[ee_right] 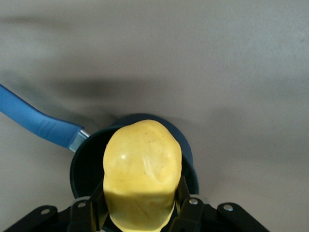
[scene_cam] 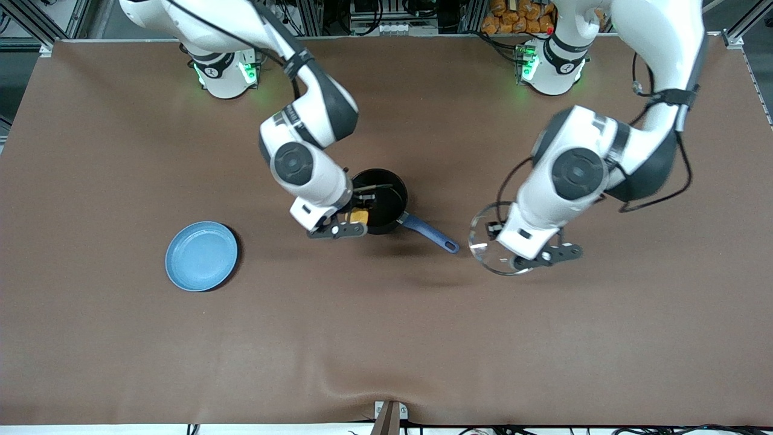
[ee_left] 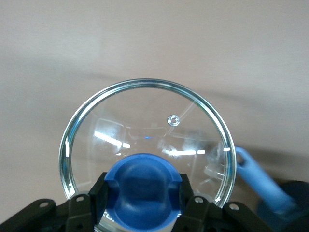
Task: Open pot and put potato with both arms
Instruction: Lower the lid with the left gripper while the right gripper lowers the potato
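Over the open pot (scene_cam: 381,199) the right gripper (ee_right: 142,212) pinches the potato (ee_right: 143,171). Beside the pot's handle, toward the left arm's end of the bench, the left gripper (ee_left: 142,205) clamps the lid (ee_left: 149,130) by its knob. Next, probably: lower, release.

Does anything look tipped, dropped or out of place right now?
Nothing stands out. The pot sits upright and open, the right gripper holds the potato over its mouth, and the left gripper holds the lid by its knob above the table. The plate lies flat.
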Available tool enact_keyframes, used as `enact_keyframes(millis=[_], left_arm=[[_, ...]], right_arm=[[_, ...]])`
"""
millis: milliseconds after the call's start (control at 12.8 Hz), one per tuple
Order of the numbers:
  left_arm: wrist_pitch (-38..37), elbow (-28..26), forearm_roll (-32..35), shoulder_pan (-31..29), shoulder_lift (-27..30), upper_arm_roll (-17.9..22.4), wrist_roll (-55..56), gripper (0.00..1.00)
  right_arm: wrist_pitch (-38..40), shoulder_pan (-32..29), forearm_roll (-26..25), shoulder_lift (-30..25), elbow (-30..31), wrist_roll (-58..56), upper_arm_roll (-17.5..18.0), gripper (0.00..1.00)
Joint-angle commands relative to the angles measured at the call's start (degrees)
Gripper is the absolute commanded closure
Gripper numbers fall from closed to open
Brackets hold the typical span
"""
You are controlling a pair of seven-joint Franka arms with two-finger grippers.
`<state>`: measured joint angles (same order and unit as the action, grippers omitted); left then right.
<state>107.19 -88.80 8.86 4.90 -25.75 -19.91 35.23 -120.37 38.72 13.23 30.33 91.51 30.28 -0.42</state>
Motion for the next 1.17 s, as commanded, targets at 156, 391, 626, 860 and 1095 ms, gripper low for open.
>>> enact_keyframes(millis=[156, 391, 626, 860, 1095], left_arm=[[11.9, -12.7, -0.4, -8.8, 3.7, -0.7, -14.7, 1.00], [21.8, -19.2, -0.3, -13.7, 3.2, -0.6, -23.8, 1.00], [27.4, -23.4, -0.2, -14.9, 2.7, -0.6, -25.4, 1.00], [31.0, -25.2, 1.7, -14.9, 0.4, -0.4, -25.5, 1.00], [38.9, -29.2, 4.4, -15.7, -1.2, -0.4, -25.4, 1.00]], right_arm=[[-6.1, 4.6, -3.0, -0.5, 5.5, 6.1, -0.8, 1.00], [-10.4, 6.7, -3.0, 1.6, 6.7, 8.0, -0.8, 1.00], [-12.1, 7.2, -3.0, 3.0, 6.7, 8.1, -0.8, 1.00], [-14.7, 8.4, -3.0, 4.2, 8.0, 9.3, -0.8, 1.00], [-17.6, 8.8, -3.0, 5.1, 9.6, 9.4, -0.8, 1.00]])
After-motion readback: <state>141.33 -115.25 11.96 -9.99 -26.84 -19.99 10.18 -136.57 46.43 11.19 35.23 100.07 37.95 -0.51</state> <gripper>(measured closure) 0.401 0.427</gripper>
